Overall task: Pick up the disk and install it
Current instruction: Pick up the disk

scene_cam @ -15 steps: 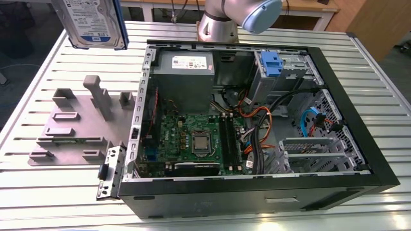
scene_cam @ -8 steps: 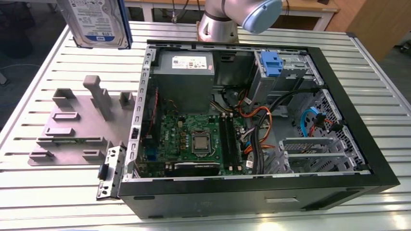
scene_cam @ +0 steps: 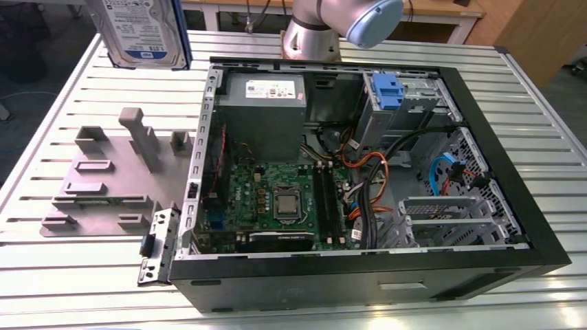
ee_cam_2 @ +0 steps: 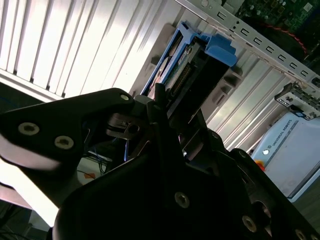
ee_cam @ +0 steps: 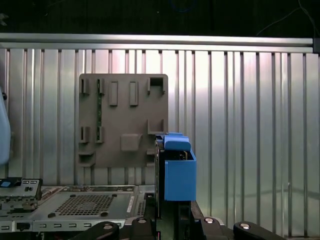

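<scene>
Right now the gripper [ee_cam_2: 161, 117] is clamped on the disk [ee_cam_2: 194, 65], its black fingers [ee_cam_2: 159, 102] pressing against the upper end of the drive while the blue carrier frame and its end tab stick out beyond them. In the exterior view the disk [scene_cam: 142, 31] hangs upright in the air at the exterior view's left, label side facing the camera, clear of the slatted metal table [scene_cam: 82, 275] and apart from the open computer case [scene_cam: 367, 275]. On the table, between the raised disk and the near edge, lies a grey fixture plate [scene_cam: 110, 182] with upright posts and slots. In the first wrist view the disk [ee_cam: 177, 172] appears edge-on, with that plate behind it. Inside the case are a green motherboard [scene_cam: 275, 199], a grey power supply [scene_cam: 261, 113] with a white sticker, and a blue bracket [scene_cam: 387, 93] in the drive bay. The robot arm [scene_cam: 317, 38] rises behind the case.
</scene>
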You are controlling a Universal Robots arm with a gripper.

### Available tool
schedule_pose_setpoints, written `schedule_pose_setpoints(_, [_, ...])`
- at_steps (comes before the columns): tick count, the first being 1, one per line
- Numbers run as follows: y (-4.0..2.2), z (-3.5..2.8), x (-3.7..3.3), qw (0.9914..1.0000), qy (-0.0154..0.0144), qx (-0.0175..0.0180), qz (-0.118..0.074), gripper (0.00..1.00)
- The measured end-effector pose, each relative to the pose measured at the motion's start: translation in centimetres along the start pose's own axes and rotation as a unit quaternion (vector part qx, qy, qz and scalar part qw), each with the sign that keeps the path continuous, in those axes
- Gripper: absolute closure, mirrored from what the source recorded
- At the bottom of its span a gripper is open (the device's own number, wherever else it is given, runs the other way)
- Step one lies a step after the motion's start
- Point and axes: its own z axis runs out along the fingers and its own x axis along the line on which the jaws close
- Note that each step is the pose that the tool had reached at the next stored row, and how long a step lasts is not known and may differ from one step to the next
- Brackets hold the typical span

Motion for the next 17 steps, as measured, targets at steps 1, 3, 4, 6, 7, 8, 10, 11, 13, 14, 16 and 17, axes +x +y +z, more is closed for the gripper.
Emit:
schedule_pose_setpoints(1, [-0.08,0.0,-0.02,1.0,0.0,0.0,0.0,0.65])
schedule_pose_setpoints(3, [-0.26,0.0,-0.06,1.0,0.0,0.0,0.0,0.65])
schedule_pose_setpoints(4, [-0.35,0.0,-0.07,1.0,0.0,0.0,0.0,0.65])
schedule_pose_setpoints(6, [-0.58,0.0,-0.11,1.0,0.0,0.0,0.0,0.65])
schedule_pose_setpoints(7, [-0.68,0.0,-0.12,1.0,0.0,0.0,0.0,0.65])
schedule_pose_setpoints(8, [-0.78,0.01,-0.13,1.0,0.0,0.0,0.0,0.65])
schedule_pose_setpoints(10, [-0.93,0.01,-0.15,1.0,0.0,0.0,0.0,0.65])
schedule_pose_setpoints(11, [-1.0,0.01,-0.16,1.0,0.0,0.0,0.0,0.65])
schedule_pose_setpoints(13, [-1.12,0.01,-0.17,1.0,0.0,0.0,0.0,0.65])
schedule_pose_setpoints(14, [-1.15,0.01,-0.18,1.0,0.0,0.0,0.0,0.65])
schedule_pose_setpoints(16, [-1.23,0.01,-0.18,1.0,0.0,0.0,0.0,0.65])
schedule_pose_setpoints(17, [-1.26,0.01,-0.18,1.0,0.0,0.0,0.0,0.65])
